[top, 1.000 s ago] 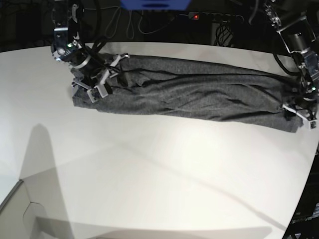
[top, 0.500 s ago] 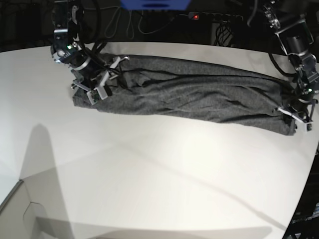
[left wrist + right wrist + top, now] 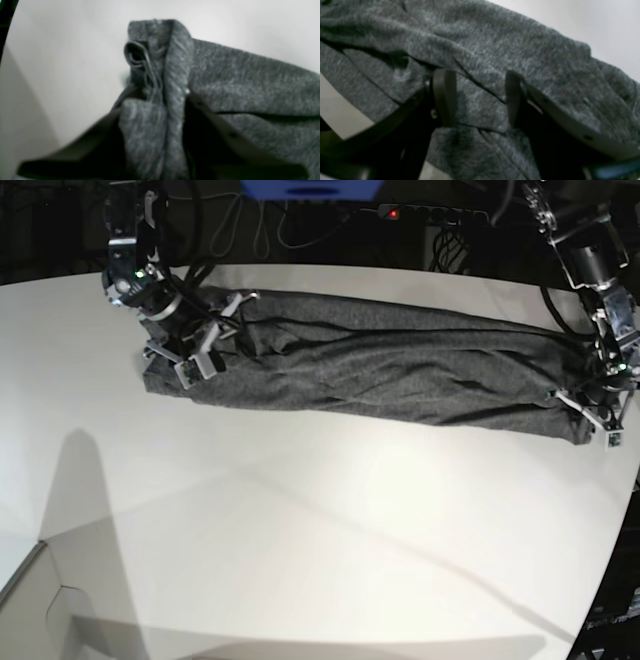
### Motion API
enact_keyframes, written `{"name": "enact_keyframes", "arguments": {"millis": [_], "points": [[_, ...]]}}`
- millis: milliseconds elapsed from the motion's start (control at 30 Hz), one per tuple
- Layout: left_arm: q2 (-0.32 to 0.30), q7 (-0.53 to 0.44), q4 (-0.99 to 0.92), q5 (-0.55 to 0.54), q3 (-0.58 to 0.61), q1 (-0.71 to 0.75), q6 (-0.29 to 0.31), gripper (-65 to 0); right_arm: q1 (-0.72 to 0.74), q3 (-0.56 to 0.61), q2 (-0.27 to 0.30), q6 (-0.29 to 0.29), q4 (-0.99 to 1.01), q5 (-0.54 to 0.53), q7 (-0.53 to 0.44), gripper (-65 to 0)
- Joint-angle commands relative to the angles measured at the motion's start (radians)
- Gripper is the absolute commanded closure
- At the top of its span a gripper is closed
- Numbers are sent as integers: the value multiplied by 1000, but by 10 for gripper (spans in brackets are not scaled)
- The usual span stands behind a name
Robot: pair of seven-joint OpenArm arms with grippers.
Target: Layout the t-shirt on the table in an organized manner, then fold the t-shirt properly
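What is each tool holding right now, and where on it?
The left tool pinches a bunched end of the t-shirt. The right tool stands open over the other end, fingers above the fabric, gripping nothing.

The table [image 3: 300,530] is seen from high in front by the base view; the shirt's [image 3: 380,365] two ends are shared, pressed close, by both wrist views.

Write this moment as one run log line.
t-shirt: long band on table | left claw: pinching its end | right claw: open over other end
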State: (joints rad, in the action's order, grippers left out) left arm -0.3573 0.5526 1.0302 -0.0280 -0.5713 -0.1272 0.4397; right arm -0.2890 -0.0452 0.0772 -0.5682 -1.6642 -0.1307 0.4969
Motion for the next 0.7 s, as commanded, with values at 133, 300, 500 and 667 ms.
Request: {"name": "enact_keyframes", "arguments": {"millis": [133,300,500,667], "points": [[-9,47,17,20,-43,2,3,-281,6,-2,3,-11,-17,-11,-24,-314],[-12,44,12,21,-105,2,6,-388,6,-2,19,-11,-15,-11,-24,-314],[-30,36,5,23,-102,-1,3,-415,6,-2,19,-11,-15,-11,-24,-314],[-29,22,-37,23,-100,-5,6,-415,6,-2,19,-11,-15,-11,-24,-314]]}}
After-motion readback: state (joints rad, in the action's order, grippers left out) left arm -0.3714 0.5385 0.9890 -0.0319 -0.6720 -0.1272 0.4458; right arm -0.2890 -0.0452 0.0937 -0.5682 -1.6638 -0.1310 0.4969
